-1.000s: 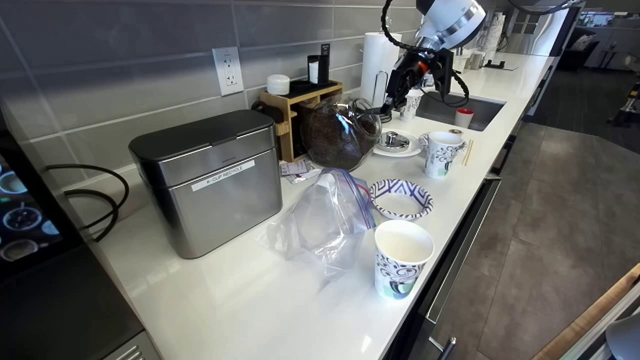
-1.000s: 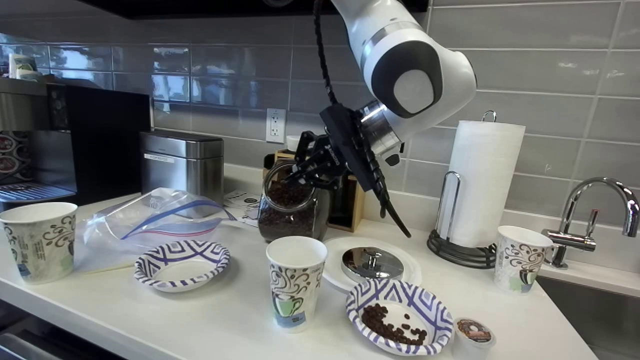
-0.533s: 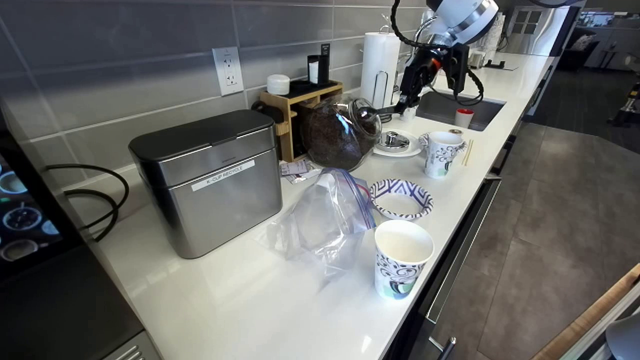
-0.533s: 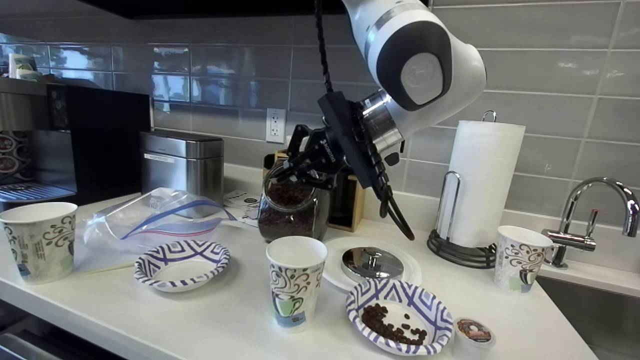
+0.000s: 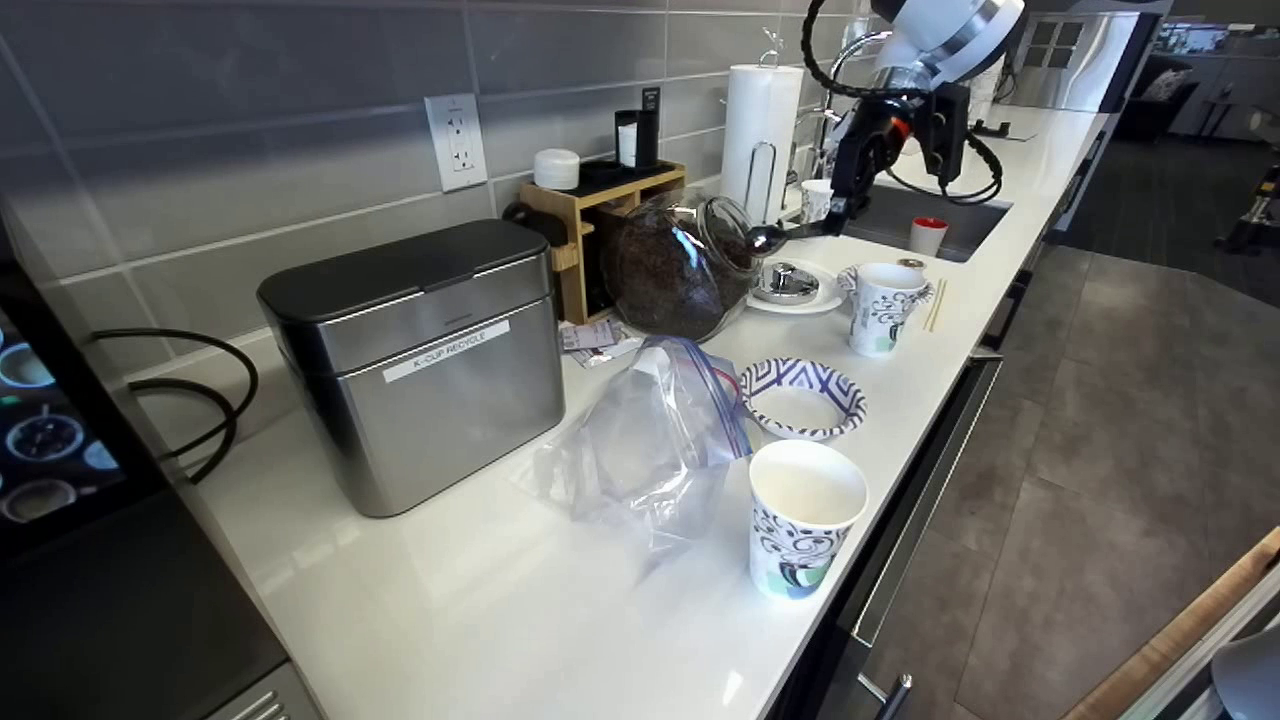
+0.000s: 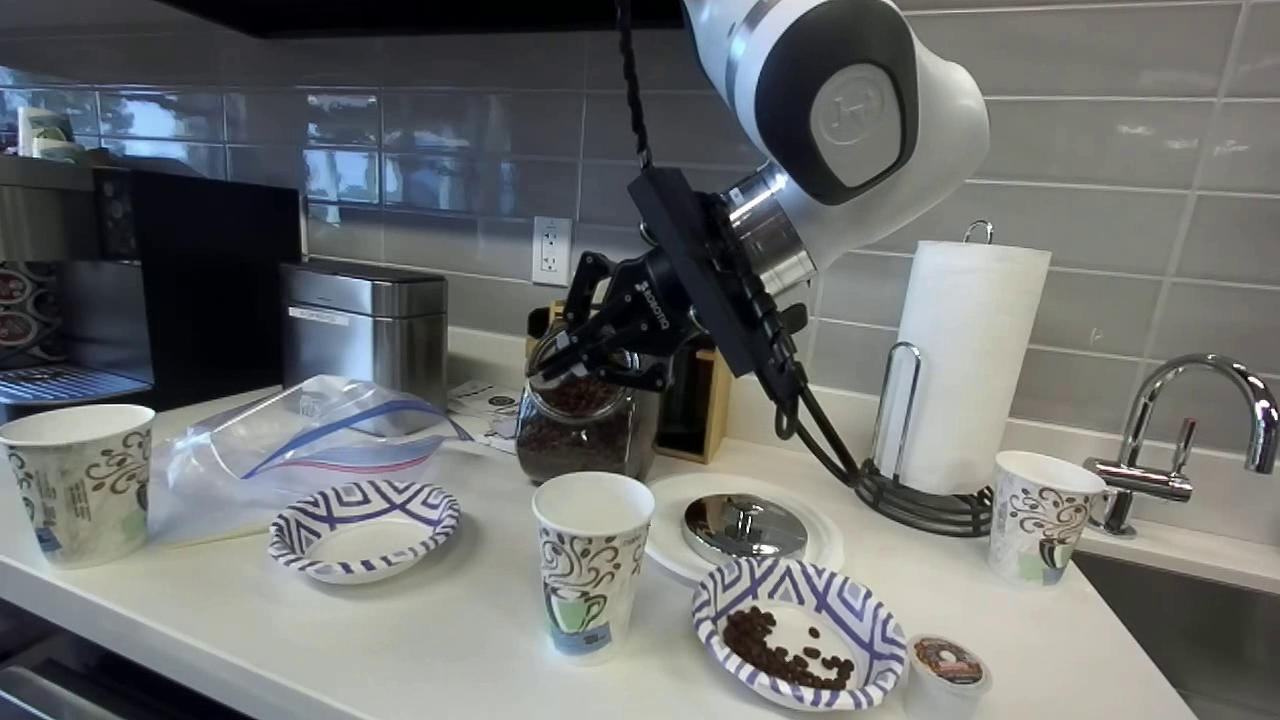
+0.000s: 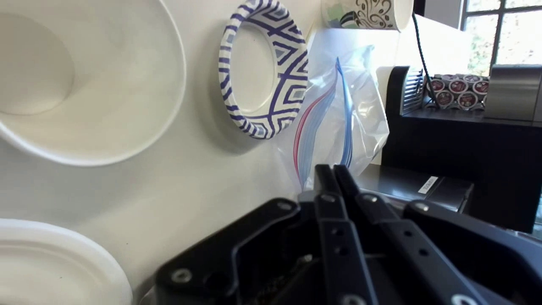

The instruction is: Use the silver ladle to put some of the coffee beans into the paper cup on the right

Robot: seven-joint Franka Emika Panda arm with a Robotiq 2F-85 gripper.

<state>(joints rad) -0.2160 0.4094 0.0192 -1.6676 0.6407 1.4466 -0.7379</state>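
My gripper point(image 5: 836, 222) point(image 6: 562, 362) point(image 7: 331, 169) is shut on the thin handle of the silver ladle point(image 5: 768, 240), just outside the tilted jar's mouth. The scoop is at the rim; whether it holds beans cannot be told. The ladle is mostly hidden in the wrist view. Dark coffee beans point(image 5: 660, 265) point(image 6: 580, 455) fill the glass jar. White patterned paper cups stand upright: one in the middle point(image 5: 882, 318) point(image 6: 592, 575) point(image 7: 127, 106), one near the bag point(image 5: 795, 545) point(image 6: 85, 490) point(image 7: 368, 12), one by the sink point(image 6: 1045, 515). Which one the task means is unclear.
A blue-patterned bowl point(image 5: 800, 430) point(image 6: 365, 570) point(image 7: 292, 84) and a clear plastic bag point(image 5: 650, 450) point(image 7: 364, 114) lie near the jar. Another bowl point(image 6: 870, 630) holds some beans. A plate point(image 6: 825, 545) bears the jar's metal lid point(image 6: 745, 525). A paper towel roll point(image 6: 965, 370) stands behind.
My gripper has drawn back from the jar. The ladle's scoop has moved from inside the jar out to its mouth. The jar, cups and bowls have not moved.
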